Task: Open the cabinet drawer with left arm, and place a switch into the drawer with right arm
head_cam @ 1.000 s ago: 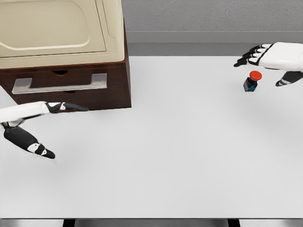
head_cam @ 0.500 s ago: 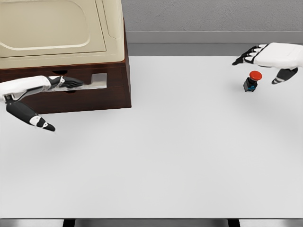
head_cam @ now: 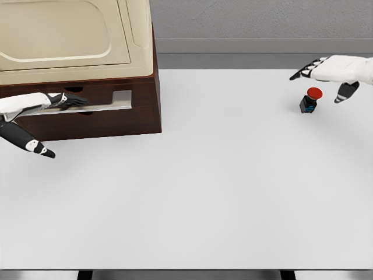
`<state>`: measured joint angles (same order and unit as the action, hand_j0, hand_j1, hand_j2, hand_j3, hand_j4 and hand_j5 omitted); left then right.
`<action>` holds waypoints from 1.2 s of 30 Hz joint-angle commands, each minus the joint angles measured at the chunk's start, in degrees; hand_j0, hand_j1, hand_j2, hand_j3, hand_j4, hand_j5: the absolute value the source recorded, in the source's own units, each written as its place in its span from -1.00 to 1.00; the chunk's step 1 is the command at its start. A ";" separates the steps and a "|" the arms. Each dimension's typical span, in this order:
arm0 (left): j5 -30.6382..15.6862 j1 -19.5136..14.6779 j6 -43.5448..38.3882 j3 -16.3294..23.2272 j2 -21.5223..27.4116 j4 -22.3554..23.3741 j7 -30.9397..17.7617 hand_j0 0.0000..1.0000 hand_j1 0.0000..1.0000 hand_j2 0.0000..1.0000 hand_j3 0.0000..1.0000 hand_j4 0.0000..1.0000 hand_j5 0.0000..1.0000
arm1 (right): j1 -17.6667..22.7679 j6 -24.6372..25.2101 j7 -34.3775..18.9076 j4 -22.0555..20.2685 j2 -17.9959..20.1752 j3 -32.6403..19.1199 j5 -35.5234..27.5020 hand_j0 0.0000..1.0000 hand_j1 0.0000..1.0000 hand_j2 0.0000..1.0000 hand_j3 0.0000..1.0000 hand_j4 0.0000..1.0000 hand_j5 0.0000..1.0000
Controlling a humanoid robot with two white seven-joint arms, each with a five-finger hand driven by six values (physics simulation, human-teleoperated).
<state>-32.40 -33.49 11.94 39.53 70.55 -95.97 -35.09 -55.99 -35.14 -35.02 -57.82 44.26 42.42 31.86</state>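
Note:
A dark brown cabinet (head_cam: pixel 116 119) with a cream top stands at the table's back left. Its drawer front carries a metal handle (head_cam: pixel 111 100). My left hand (head_cam: pixel 49 119) reaches in from the left edge, its fingers (head_cam: pixel 67 100) lying over the handle's left part and its thumb (head_cam: pixel 35 147) hanging below, apart from it. The drawer looks closed. A switch (head_cam: pixel 310 100) with a red button on a black base stands at the back right. My right hand (head_cam: pixel 326 79) hovers just above and behind it, fingers spread, holding nothing.
The white table (head_cam: pixel 204 186) stretches wide in front of the cabinet and the switch. A grey wall runs along its back edge. The table's front edge shows at the bottom of the view.
My left hand rose from the table to the drawer handle and then slid left along it. My right hand shifted slightly right and flattened above the switch, which stayed put.

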 commanded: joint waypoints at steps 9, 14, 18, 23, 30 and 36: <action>2.78 0.00 -1.57 -0.15 1.69 1.66 0.09 1.00 1.00 1.00 1.00 1.00 1.00 | -1.32 0.14 0.02 4.99 -3.65 0.03 3.12 1.00 1.00 1.00 1.00 1.00 1.00; 2.87 0.09 -0.69 0.38 3.19 1.05 0.09 1.00 1.00 1.00 1.00 1.00 1.00 | -1.41 0.14 0.02 7.19 -4.53 1.96 4.70 1.00 1.00 1.00 1.00 1.00 1.00; 2.78 0.18 2.12 0.64 4.68 0.79 0.09 1.00 1.00 1.00 1.00 1.00 1.00 | -1.76 0.14 0.02 9.91 -5.15 1.96 4.88 1.00 1.00 1.00 1.00 1.00 1.00; 2.78 0.27 3.35 1.61 6.35 -1.24 0.09 1.00 1.00 1.00 1.00 1.00 1.00 | -2.29 0.14 0.02 11.76 -6.29 1.88 5.76 1.00 1.00 1.00 1.00 1.00 1.00; 2.60 0.44 6.25 2.75 7.76 -1.76 0.09 1.00 1.00 1.00 1.00 1.00 1.00 | -3.08 0.14 0.02 13.96 -7.61 1.88 6.46 1.00 1.00 1.00 1.00 1.00 1.00; 2.25 0.53 9.41 5.21 10.04 -3.87 0.09 1.00 1.00 1.00 1.00 1.00 1.00 | -3.52 0.14 0.02 15.28 -7.78 1.79 6.55 1.00 1.00 1.00 1.00 1.00 1.00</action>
<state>-27.91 -32.96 19.88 43.57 79.98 -98.67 -34.56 -59.50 -35.13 -35.02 -43.12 36.55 44.33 38.51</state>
